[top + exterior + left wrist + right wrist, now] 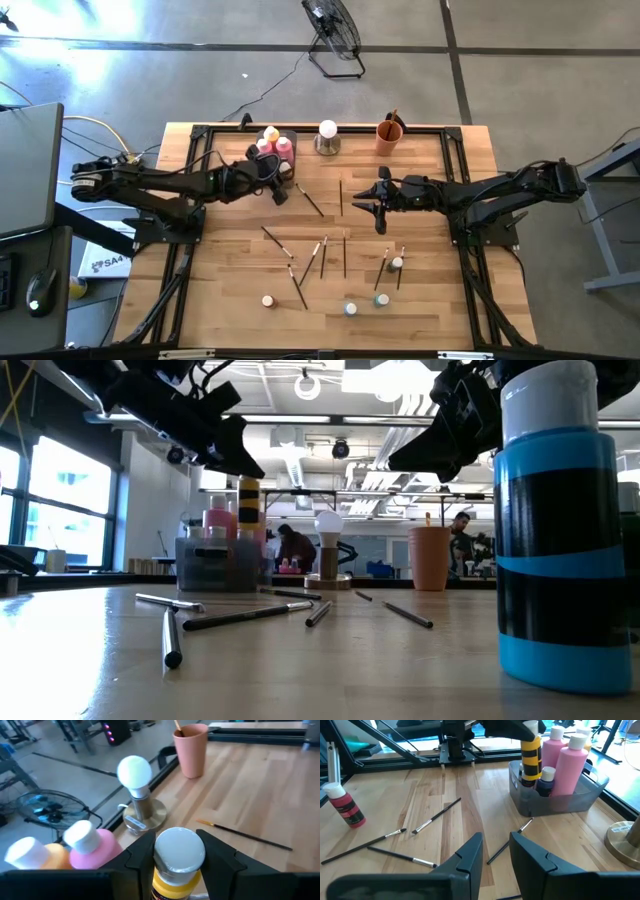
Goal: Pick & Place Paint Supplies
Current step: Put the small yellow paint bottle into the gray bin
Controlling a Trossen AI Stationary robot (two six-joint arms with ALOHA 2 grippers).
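Left gripper (179, 857) pinching white cap of yellow black-banded paint bottle (530, 757), upper centre-left of high view, over grey rectangular tray (560, 800). Advice: lower straight into free slot, clear of pink bottles (565, 757), release only when seated. Right gripper (495, 852) spread, empty, mid-frame. Thin dark-handled paintbrushes (320, 255) scattered on wooden table (430, 200), lower centre
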